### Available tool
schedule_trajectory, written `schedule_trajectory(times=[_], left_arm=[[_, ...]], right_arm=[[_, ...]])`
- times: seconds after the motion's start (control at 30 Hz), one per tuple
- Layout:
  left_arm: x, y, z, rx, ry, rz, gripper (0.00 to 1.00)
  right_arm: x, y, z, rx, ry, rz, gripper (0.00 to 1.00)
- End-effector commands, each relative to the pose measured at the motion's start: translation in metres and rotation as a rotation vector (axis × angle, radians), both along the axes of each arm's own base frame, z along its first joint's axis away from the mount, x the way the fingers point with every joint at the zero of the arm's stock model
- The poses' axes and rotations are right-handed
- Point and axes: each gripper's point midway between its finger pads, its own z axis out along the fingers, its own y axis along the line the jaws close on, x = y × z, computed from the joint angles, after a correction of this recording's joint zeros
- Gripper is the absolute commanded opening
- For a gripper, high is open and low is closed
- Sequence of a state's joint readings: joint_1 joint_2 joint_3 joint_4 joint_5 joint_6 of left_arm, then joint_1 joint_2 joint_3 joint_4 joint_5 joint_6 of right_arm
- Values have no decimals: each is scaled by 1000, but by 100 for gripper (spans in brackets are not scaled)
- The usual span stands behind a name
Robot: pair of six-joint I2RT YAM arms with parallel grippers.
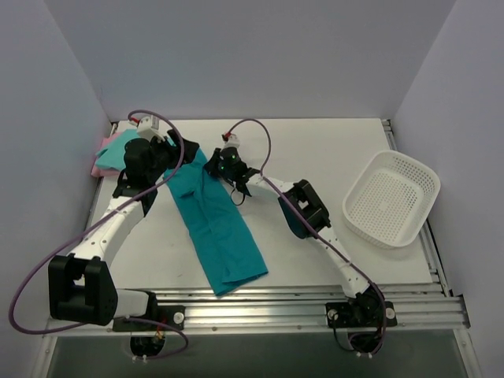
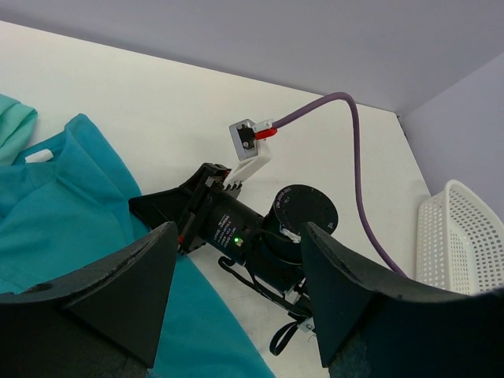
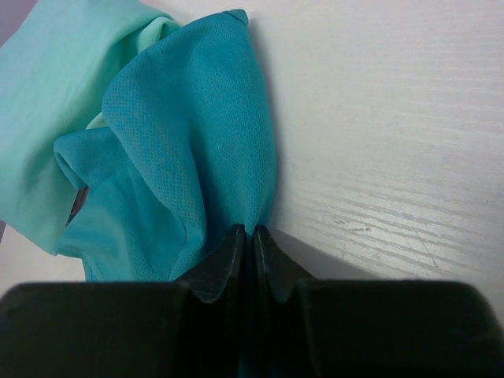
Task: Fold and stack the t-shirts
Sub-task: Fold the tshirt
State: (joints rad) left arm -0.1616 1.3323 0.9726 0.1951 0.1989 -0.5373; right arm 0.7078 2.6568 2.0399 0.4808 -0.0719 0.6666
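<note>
The deep teal t-shirt (image 1: 218, 228) lies as a long diagonal strip across the middle of the table, its upper end bunched between the two grippers. My right gripper (image 3: 253, 233) is shut on a fold of this teal cloth (image 3: 189, 142) right at the table surface; in the top view it (image 1: 214, 167) sits at the strip's upper right edge. My left gripper (image 2: 236, 307) hangs open above the shirt's upper left part (image 2: 71, 213), with nothing between its fingers. The mint green t-shirt (image 1: 120, 148) and the pale pink t-shirt (image 1: 100, 167) lie together at the far left.
A white perforated basket (image 1: 391, 197) stands at the right edge of the table, tilted over the rail. The right arm's wrist and purple cable (image 2: 354, 157) lie close in front of my left gripper. Walls close in the table on the left, back and right.
</note>
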Motion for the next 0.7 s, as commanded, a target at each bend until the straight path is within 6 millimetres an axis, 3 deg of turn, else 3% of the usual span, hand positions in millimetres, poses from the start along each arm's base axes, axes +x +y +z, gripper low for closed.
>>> schedule_trajectory(times=[0.0, 0.13, 0.27, 0.3, 0.33, 0.4, 0.43, 0.47, 0.53, 0.67], left_arm=[[3, -1, 14, -8, -66, -13, 72], [3, 0, 12, -6, -65, -8, 72], [5, 0, 5, -1, -51, -9, 72], [5, 0, 4, 0, -48, -9, 72], [6, 0, 4, 0, -48, -7, 72], [6, -2, 1, -4, -42, -19, 72], [6, -3, 2, -11, -44, -24, 71], [6, -4, 0, -13, -42, -29, 71], [6, -6, 1, -22, -45, -38, 71], [7, -7, -4, -25, -34, -41, 71]], right_arm=[[-3, -2, -25, -16, 52, 3, 0], [16, -25, -31, -27, 51, -72, 0], [56, -92, -21, -26, 47, -253, 0], [58, -111, -30, -47, 61, -299, 0], [63, -120, -16, -35, 49, -322, 0], [74, -151, -14, -45, 56, -386, 0], [72, -163, -20, -63, 71, -407, 0], [75, -172, -8, -52, 59, -429, 0], [75, -195, -8, -67, 64, -476, 0], [68, -224, -12, -91, 90, -556, 0]])
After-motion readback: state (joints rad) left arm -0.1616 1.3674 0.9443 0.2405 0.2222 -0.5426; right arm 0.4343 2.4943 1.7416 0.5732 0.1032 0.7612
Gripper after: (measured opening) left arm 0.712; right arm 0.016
